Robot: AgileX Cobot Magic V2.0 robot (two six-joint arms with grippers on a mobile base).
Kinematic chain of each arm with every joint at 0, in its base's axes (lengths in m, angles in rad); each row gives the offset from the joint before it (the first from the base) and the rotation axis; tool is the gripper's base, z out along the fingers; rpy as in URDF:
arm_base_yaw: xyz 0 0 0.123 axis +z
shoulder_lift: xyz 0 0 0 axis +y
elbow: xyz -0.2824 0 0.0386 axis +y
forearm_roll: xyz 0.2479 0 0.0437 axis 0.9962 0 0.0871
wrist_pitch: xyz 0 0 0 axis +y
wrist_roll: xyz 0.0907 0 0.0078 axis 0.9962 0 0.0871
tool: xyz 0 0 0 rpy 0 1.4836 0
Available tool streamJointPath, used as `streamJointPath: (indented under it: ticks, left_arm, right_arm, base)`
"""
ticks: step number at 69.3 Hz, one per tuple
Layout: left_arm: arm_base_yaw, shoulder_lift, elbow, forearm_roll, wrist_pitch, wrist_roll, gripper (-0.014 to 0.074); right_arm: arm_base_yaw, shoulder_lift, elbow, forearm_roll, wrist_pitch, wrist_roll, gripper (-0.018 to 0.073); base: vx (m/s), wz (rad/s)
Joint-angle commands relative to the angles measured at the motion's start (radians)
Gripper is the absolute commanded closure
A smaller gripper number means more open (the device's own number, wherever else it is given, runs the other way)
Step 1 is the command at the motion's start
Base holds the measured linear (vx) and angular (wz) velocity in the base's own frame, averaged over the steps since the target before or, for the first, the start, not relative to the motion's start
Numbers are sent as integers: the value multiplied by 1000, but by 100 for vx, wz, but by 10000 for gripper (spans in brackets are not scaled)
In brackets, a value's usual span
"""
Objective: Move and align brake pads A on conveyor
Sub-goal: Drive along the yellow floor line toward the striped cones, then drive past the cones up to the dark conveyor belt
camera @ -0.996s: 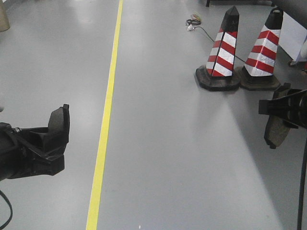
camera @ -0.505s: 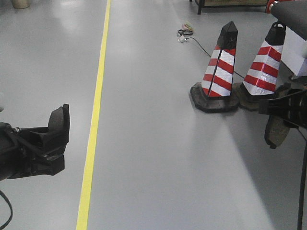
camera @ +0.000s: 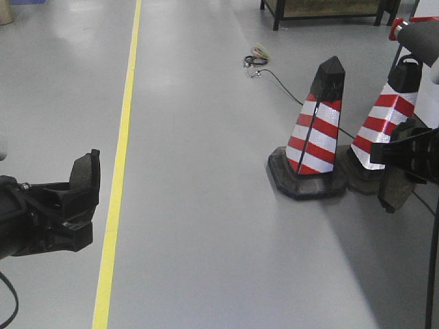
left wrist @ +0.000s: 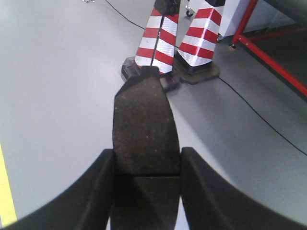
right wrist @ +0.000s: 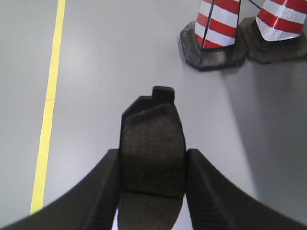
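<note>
The left end effector [left wrist: 146,187] was clamped on one brake pad [left wrist: 144,129], which jutted forward from between its fingers above the grey floor [camera: 206,205]. The right end effector [right wrist: 152,187] gripped a second brake pad [right wrist: 152,143] likewise. Two striped cones [camera: 315,137] stood ahead of both, on the floor.

Glossy grey floor [camera: 219,205], yellow line [camera: 116,178], striped cones [camera: 317,130]

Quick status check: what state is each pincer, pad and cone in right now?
Left pincer: shut on left brake pad, held off the floor.
Right pincer: shut on right brake pad, held off the floor.
Two traffic cones: upright on floor.
</note>
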Motion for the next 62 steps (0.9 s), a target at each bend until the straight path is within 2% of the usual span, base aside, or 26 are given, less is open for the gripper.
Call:
streamJointPath:
  ticks: [1,33,62]
  left_arm:
    - [-5,-13,-27,10,-81,0,576]
    - [-5,-13,-27,10,-81,0,576]
    - [-5,-13,-27,10,-81,0,576]
  right_arm:
    - [-1,-17,-28,-31,-74,-9,555]
    - [-1,-15,-28,-31,-73,-9,555]
    - [-1,-15,-28,-31,-73,-9,555]
  base:
    - [59,-4]
    - [55,-11]
    - [49,-37]
